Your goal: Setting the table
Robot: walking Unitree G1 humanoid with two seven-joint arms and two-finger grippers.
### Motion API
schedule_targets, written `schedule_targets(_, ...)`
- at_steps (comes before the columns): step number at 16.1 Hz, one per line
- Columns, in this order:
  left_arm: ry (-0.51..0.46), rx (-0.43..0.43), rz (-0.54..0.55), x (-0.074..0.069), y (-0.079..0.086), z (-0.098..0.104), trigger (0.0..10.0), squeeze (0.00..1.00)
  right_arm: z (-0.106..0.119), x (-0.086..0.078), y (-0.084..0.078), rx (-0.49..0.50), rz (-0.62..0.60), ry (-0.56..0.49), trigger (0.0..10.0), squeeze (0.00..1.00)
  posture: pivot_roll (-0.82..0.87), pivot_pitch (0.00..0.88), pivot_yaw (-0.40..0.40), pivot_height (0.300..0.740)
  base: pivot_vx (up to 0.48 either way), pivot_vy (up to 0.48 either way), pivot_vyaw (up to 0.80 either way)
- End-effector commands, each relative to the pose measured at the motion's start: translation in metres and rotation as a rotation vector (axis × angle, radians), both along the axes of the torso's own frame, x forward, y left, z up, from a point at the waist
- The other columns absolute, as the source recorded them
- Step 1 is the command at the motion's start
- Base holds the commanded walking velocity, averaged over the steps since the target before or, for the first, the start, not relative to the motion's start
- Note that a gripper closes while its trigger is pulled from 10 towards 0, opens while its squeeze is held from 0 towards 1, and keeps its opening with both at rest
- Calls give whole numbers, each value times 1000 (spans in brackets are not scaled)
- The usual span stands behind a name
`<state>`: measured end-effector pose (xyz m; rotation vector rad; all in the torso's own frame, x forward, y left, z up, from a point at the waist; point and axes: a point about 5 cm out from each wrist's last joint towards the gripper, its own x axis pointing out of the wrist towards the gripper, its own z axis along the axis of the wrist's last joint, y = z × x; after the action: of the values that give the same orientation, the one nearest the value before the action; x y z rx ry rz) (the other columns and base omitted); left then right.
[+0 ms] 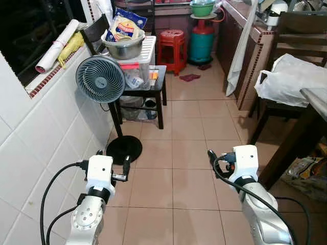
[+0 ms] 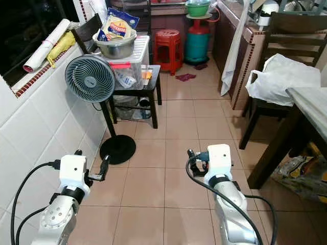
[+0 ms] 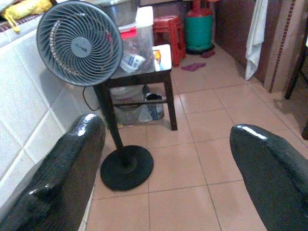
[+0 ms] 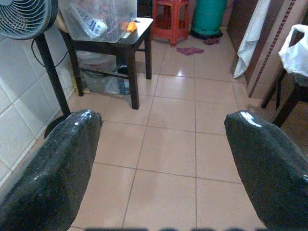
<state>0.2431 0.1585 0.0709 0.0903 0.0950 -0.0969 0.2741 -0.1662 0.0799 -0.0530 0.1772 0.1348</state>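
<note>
Table [image 1: 318, 98]: dark wood, pale top, right side.

A narrow kitchen passage with a terracotta tiled floor [image 1: 189, 168], a white tiled wall [image 1: 30, 148], a standing fan [image 1: 100, 79], a dark side table [image 1: 156, 84] and a red stool [image 1: 172, 48].

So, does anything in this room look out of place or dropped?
Yes. A dark red cloth lies crumpled on the floor tiles beside the red stool, as if dropped. Also, a metal bowl holding snack packets sits atop a plastic box on the side table.
</note>
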Motion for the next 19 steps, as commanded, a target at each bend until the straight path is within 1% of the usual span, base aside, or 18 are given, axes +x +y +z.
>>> schedule_targets(1,4,8,-3,2,1,0,10000,0,3,1,6,16,23,-7,10000,0,-228,0,75,740,0,0,-775)
schedule_targets(3,10,-12,17,4,2,-1,10000,0,5,4,6,16,23,-10,10000,0,-222,0,68,740,0,0,-769)
schedule_targets(7,21,-17,48,4,6,-3,10000,0,8,9,8,22,33,-10,10000,0,-210,0,55,740,0,0,-772)
schedule_targets(8,20,-17,55,3,6,-4,10000,0,10,9,7,54,28,-22,10000,0,-208,0,51,740,0,0,-775)
schedule_targets(10,13,-19,49,2,8,-4,10000,0,12,2,7,53,43,-34,10000,0,-209,0,49,740,0,0,0)
schedule_targets(11,12,-15,47,1,9,-4,10000,0,10,-5,2,40,45,-27,10000,0,-211,0,51,740,0,0,0)
schedule_targets(13,23,-1,56,-3,14,-8,10000,0,-3,-27,-20,2,-2,21,10000,0,-220,0,60,740,0,0,0)
schedule_targets(14,28,10,54,-4,15,-10,10000,0,-10,-37,-26,-21,-3,46,10000,0,-220,0,60,740,0,0,0)
schedule_targets(15,34,12,39,-5,15,-10,10000,0,-13,-47,-28,-36,6,58,10000,0,-235,0,71,740,0,0,0)
schedule_targets(17,46,6,16,-6,14,-12,10000,0,-6,-43,-23,-49,29,28,10000,0,-244,0,74,740,0,0,0)
schedule_targets(19,59,-3,-7,-11,12,-15,10000,0,1,-35,-20,-32,22,5,10000,0,-246,0,73,740,0,0,0)
